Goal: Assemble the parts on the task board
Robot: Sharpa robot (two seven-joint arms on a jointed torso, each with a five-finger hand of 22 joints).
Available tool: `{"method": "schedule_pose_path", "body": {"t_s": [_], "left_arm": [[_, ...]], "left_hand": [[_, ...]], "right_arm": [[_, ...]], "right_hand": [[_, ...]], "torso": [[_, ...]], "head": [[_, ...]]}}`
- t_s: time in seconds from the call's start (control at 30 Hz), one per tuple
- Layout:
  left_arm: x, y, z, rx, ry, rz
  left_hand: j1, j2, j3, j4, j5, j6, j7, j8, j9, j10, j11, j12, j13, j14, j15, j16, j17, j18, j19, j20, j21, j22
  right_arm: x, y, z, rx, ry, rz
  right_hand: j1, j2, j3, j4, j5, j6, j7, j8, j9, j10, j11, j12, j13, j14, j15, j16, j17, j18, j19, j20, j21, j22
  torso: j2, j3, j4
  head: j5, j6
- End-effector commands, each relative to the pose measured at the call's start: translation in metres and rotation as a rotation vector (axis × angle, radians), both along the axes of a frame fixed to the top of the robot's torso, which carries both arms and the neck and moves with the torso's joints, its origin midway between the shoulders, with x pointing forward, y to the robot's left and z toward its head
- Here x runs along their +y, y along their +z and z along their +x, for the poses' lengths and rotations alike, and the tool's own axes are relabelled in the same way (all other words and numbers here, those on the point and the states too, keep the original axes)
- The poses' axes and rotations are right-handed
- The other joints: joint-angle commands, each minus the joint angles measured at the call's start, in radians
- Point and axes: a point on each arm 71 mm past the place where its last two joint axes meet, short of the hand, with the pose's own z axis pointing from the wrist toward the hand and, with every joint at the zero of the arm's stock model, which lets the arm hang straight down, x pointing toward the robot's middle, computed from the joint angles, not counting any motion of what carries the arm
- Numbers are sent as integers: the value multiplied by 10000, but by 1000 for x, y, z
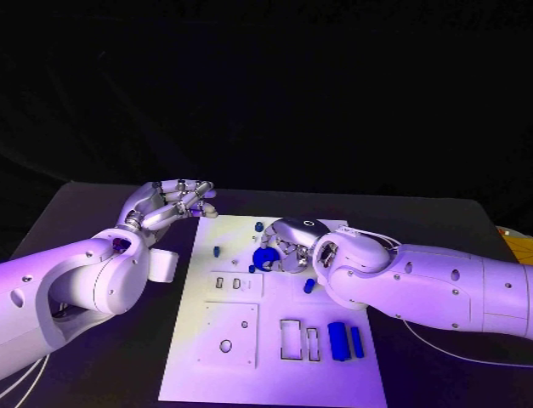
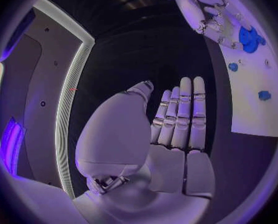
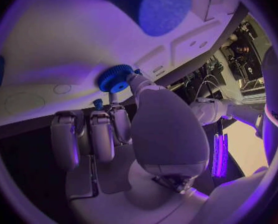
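Two white arms are seen reaching over a black table (image 1: pixel 94 204), one from each side, with a white board (image 1: pixel 279 357) laid lengthwise down the table's middle. The left hand (image 1: pixel 168 206) is held just off the board's far left corner, above the bare table; its fingers (image 2: pixel 182 114) are stretched out straight and close together, the thumb set apart, and nothing is held in it. The right hand (image 1: pixel 293 242) is lowered onto the board's far half, near the middle of its width. A blue toothed wheel (image 1: pixel 266 257) is touched there by the right hand's fingertips (image 3: pixel 136 79), and in the right wrist view the wheel (image 3: pixel 116 78) is seen at the tip of the thumb; whether it is truly pinched or only pressed cannot be told. Small blue pegs (image 1: pixel 257 226) are scattered on the board near the far edge, beside that hand. Toward the near right of the board, two blue blocks (image 1: pixel 338 340) are laid flat just beside a pair of narrow rectangular slots (image 1: pixel 291 338). On the board's left side, two raised plates (image 1: pixel 230 334) are set one behind the other, the farther one (image 1: pixel 235 283) cut with two small slots, the nearer one with a round hole.
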Motion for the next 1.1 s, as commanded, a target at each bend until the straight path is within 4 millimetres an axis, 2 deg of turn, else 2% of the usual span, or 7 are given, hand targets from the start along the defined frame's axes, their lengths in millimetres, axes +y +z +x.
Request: {"method": "schedule_pose_path", "body": {"t_s": [0.03,0.2,0.53,0.8,0.87,1.03,1.1], "left_arm": [[-2,1,-1,-50,-196,-85],[-2,1,-1,-44,-191,-81],[-1,1,0,-26,-172,-68],[-2,1,0,39,-213,-44],[-2,0,0,56,-234,-40],[-2,0,0,86,-252,-29],[-2,0,0,101,-254,-22]], "left_hand": [[-25,-100,74,3,-61,-95,24,-43,-17,1,24,-35,8,-67,-32,67,9,98,-71,-4,49,17],[-25,-100,74,3,-61,-95,24,-43,-17,1,24,-35,8,-67,-32,67,9,98,-71,-4,49,17],[-32,-102,84,4,-61,-94,24,-42,-17,4,24,-43,9,-76,-31,75,19,99,-82,-1,60,22],[-36,-116,99,1,-62,-113,29,-52,-23,-15,33,-69,6,-131,-18,67,29,94,-123,9,64,24],[-40,-120,106,1,-63,-122,33,-56,-25,-23,39,-80,6,-167,-9,55,30,91,-147,15,63,23],[-39,-120,110,0,-62,-123,34,-57,-25,-24,40,-83,6,-178,-7,51,31,90,-155,17,62,23],[-39,-120,110,0,-62,-123,34,-57,-25,-24,40,-83,6,-178,-7,51,31,90,-155,17,62,23]], "right_arm": [[1,-1,-1,-143,205,-302],[0,-1,-1,-359,267,-556],[-2,-2,-1,-444,307,-795],[-2,-3,-1,-381,331,-906],[-2,-3,-1,-391,328,-913],[-1,-2,-1,-458,347,-922],[0,-2,-1,-524,362,-899]], "right_hand": [[142,42,79,-111,-242,129,-16,102,35,95,-33,54,559,900,45,35,1876,-204,601,67,71,2155],[249,20,137,-238,-550,139,-27,110,43,85,-44,47,548,908,34,45,1914,-215,628,54,100,2187],[283,-47,141,-304,-527,118,-22,99,41,70,-41,35,532,910,34,47,1926,-218,637,51,110,2199],[247,-107,257,-390,185,70,3,68,36,147,-25,115,634,918,51,57,1965,-230,667,61,140,2237],[256,-116,345,-428,570,154,-11,104,50,327,-32,290,847,925,43,66,1998,-241,699,58,176,2271],[248,-110,530,-481,952,284,-43,148,62,420,-61,387,961,931,22,73,2023,-259,748,43,231,2324],[227,-118,697,-522,1297,384,-75,180,69,464,-92,430,1013,935,-5,78,2044,-267,769,21,256,2348]], "torso": [[-5,-5,11],[-10,-5,19],[-5,-3,11],[-4,-2,19],[-8,-1,19],[-17,-6,20],[-18,-10,21]], "head": [[-15,-15],[-14,-33],[-16,-19],[-17,-21],[-23,-21],[-20,-26],[-17,-20]]}}
